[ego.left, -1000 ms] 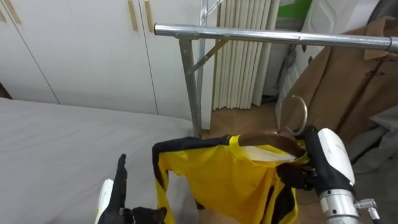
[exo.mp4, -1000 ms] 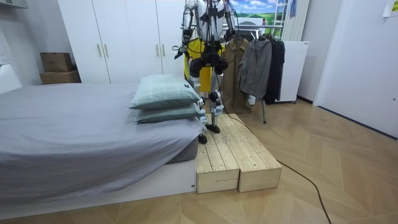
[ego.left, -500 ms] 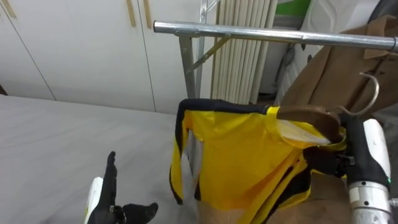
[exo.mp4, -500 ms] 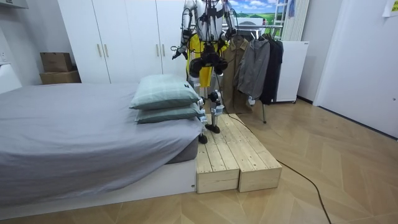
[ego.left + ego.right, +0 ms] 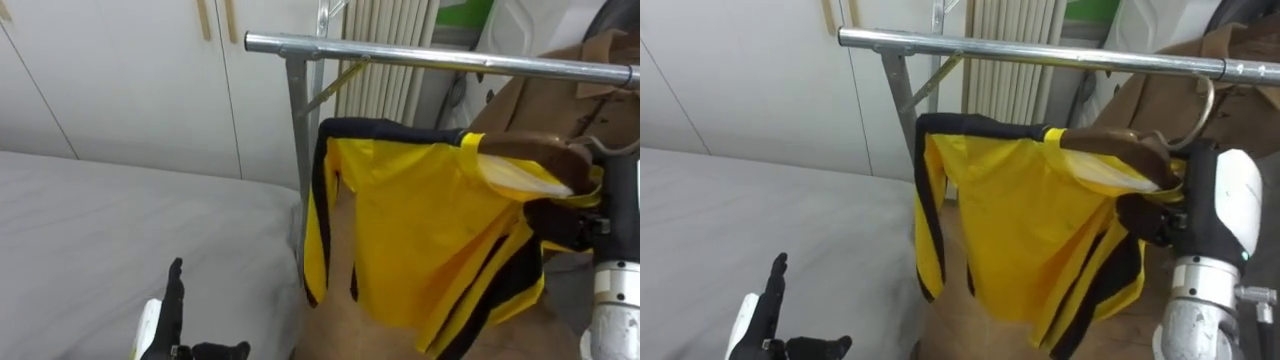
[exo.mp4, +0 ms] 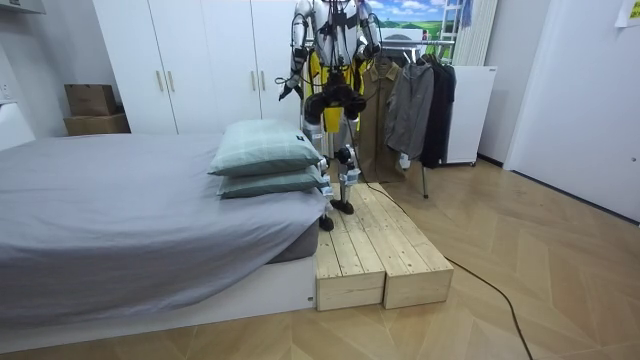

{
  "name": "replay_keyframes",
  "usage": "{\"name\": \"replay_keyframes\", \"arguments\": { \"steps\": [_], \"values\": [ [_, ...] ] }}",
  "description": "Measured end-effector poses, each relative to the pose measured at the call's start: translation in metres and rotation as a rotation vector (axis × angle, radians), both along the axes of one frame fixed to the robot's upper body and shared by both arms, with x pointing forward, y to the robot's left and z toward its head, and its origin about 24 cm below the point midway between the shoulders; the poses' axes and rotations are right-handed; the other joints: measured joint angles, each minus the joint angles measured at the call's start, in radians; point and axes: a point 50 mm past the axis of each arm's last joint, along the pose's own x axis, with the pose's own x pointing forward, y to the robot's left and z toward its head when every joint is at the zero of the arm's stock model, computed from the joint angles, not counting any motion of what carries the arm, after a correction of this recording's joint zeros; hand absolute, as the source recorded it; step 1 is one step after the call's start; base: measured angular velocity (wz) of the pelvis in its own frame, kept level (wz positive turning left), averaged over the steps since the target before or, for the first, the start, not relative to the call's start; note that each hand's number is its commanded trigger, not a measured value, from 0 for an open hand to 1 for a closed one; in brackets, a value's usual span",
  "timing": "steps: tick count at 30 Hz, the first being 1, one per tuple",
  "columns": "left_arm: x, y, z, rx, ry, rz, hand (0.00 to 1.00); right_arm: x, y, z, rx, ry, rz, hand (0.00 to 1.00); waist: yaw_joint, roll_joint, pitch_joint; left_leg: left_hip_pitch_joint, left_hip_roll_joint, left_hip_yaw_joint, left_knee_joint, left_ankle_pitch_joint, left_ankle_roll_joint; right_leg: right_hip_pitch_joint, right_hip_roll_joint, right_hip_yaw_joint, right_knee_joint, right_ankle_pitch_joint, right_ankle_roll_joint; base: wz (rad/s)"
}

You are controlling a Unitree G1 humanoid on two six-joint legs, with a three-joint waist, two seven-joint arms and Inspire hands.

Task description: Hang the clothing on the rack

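The right hand (image 5: 1148, 218) clamps its fingers on a wooden hanger (image 5: 1118, 148) carrying the yellow shirt (image 5: 420, 230), just under the metal rail (image 5: 400, 55). The left hand (image 5: 172, 315) is low over the bed (image 5: 90, 230), fingers straight, thumb apart.

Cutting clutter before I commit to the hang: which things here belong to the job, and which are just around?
Job: yellow shirt; wooden hanger inside it; right hand gripping the hanger; metal rail.
Just around: brown coat on the rail; grey bed; white wardrobe; pillows; left hand, open and idle.
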Motion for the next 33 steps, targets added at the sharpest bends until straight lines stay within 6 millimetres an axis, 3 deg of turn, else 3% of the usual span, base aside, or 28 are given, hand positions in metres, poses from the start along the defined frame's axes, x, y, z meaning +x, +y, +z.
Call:
{"name": "replay_keyframes", "arguments": {
  "steps": [5,13,25,33],
  "values": [
    [-0.003,0.002,-0.002,0.004,0.019,-0.022,0.0,0.001,-0.004,0.005,-0.031,-0.007,-0.001,1.0,0.004,-0.026,-0.0007,0.002,0.002,0.0,0.0,0.0,0.0,0.003,-0.001,-0.012,0.0,0.001,-0.001,0.06],
    [-0.003,0.002,-0.001,0.003,0.021,-0.036,0.0,0.002,-0.004,0.006,-0.04,0.003,0.022,1.0,0.024,-0.028,0.0,0.0,0.002,-0.001,0.0,0.0,0.0,-0.001,-0.001,-0.016,0.001,0.0,-0.001,0.01],
    [-0.003,0.001,-0.003,-0.003,0.052,-0.111,0.0,0.008,-0.004,0.009,-0.035,0.103,0.141,1.0,0.03,-0.05,-0.0027,-0.006,0.007,-0.004,0.002,-0.001,-0.003,-0.001,-0.004,-0.036,0.002,-0.001,-0.004,0.04],
    [-0.001,0.0,0.001,0.062,0.05,-0.147,0.0,0.02,-0.012,-0.008,0.172,0.255,0.232,1.0,0.055,-0.065,-0.0021,-0.009,0.011,-0.01,0.003,-0.002,-0.009,-0.003,-0.002,-0.043,-0.001,0.001,-0.007,0.02]
  ]
}}
